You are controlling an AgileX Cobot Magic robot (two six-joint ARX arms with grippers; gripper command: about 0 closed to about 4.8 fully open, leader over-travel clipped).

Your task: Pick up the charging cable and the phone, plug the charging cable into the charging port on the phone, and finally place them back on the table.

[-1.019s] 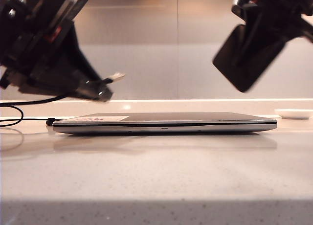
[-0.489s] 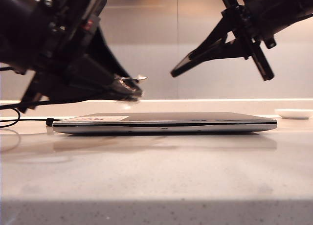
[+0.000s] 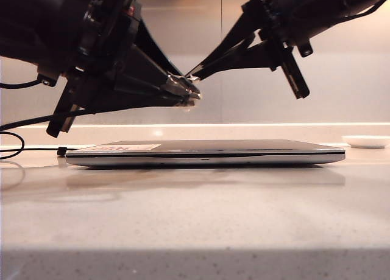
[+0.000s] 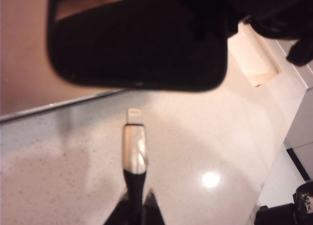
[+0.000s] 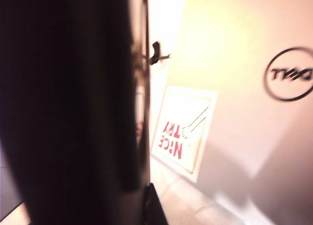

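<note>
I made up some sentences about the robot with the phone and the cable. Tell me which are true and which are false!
1. The left pincer holds the charging cable by its plug. True.
2. The phone lies flat on the table. False: the right pincer holds it up in the air.
3. The plug is already inside the phone. False: in the left wrist view a gap shows between them.
4. A closed silver laptop lies on the table under both arms. True.
5. The laptop's sticker has red letters. True.
</note>
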